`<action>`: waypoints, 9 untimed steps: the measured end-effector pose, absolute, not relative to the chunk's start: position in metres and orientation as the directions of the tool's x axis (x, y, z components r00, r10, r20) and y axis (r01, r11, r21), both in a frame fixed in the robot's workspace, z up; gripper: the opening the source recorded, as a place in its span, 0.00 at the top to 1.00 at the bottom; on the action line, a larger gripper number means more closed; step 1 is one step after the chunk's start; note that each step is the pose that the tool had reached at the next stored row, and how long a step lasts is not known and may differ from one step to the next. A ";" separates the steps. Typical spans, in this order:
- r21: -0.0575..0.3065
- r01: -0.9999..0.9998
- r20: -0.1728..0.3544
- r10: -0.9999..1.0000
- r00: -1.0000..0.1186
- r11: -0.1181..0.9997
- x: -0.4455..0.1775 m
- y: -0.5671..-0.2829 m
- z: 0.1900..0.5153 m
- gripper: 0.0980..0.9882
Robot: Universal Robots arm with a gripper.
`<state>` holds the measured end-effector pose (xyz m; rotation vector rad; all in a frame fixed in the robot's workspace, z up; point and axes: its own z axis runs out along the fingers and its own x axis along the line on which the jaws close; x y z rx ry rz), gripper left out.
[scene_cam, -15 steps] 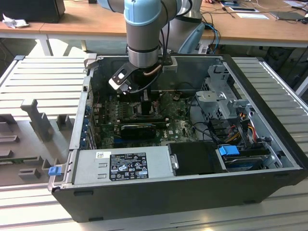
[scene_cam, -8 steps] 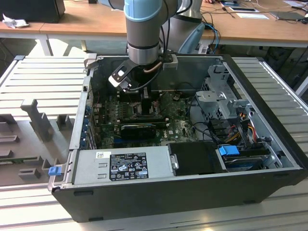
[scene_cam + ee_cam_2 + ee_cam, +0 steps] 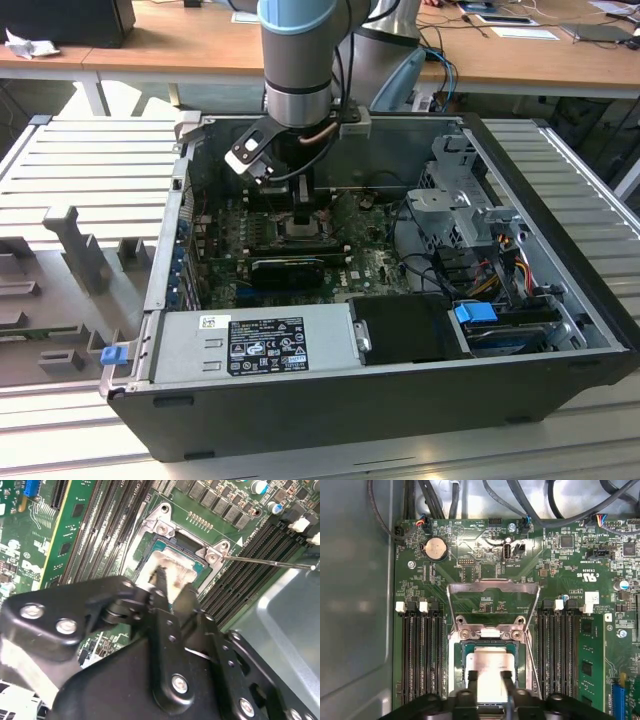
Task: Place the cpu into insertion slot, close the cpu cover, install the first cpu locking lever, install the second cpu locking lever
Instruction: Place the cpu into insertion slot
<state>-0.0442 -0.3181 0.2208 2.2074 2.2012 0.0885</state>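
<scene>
Wooden desks (image 3: 180,50) close the background; before them, a ribbed grey metal table (image 3: 80,160) carries an open black computer case (image 3: 400,400). My arm (image 3: 300,60), grey with pale blue joint caps, reaches down into this case.

My black two-fingered gripper (image 3: 489,676) hangs directly over the processor socket. Its fingers are spread with a clear gap between them, and I see nothing pinched there. Just below the fingertips, in the first wrist view, lies the flat square cpu (image 3: 492,660); its pale grey metal top sits level inside the socket.

Beyond the cpu stands the thin silvery metal cpu cover (image 3: 490,584), a square frame with an open centre window. It is swung up on its hinge, clear of the socket. A thin steel wire locking lever (image 3: 265,560) slants out from one socket corner in the second wrist view.

Long black memory slots (image 3: 420,655) flank the socket on both sides of the green motherboard (image 3: 560,575). A round silver coin battery (image 3: 435,548) sits farther out, near the board's edge.
</scene>
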 end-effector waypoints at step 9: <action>0.054 0.999 0.022 1.000 0.002 -0.003 -0.044 -0.318 0.223 0.99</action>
